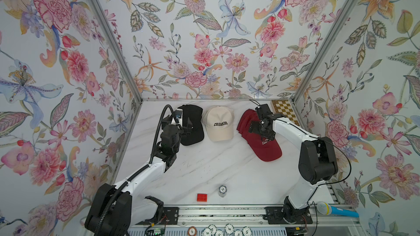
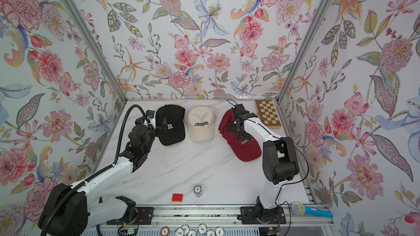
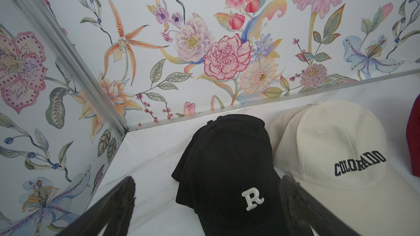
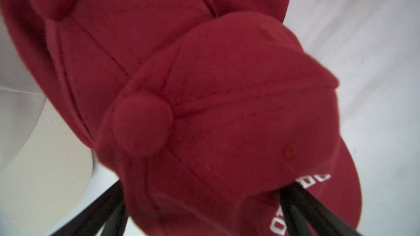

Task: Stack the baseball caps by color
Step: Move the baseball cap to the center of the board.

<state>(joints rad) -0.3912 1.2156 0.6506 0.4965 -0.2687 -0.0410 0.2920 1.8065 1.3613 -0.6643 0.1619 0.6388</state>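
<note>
Two claws: both spread as wide as I see them go, neither clamped on anything.
Left claw [image 3: 206, 185]: hovers empty over the front of the black caps [image 3: 227, 155], a finger on either side of the white R.
Right claw [image 4: 203, 189]: low over the top maroon cap [image 4: 227, 98], fingers straddling its crown. I judge there's no grip.
Caps: three piles in a row by the back wall, black, then the cream cap [image 1: 219, 121], then the maroon stack [image 1: 268, 150]. Sorting looks done or nearly so.
Maroon stack: top cap sits forward of those beneath, not squared.
Risk, right: if a finger snags fabric when I lift, it drags the top cap off and spills the pile.
Risk, left: my inner finger is near the cream brim, and a sideways swing would shove it.
Clutter: chessboard [image 1: 285, 112] in the corner beside the maroon pile.
</note>
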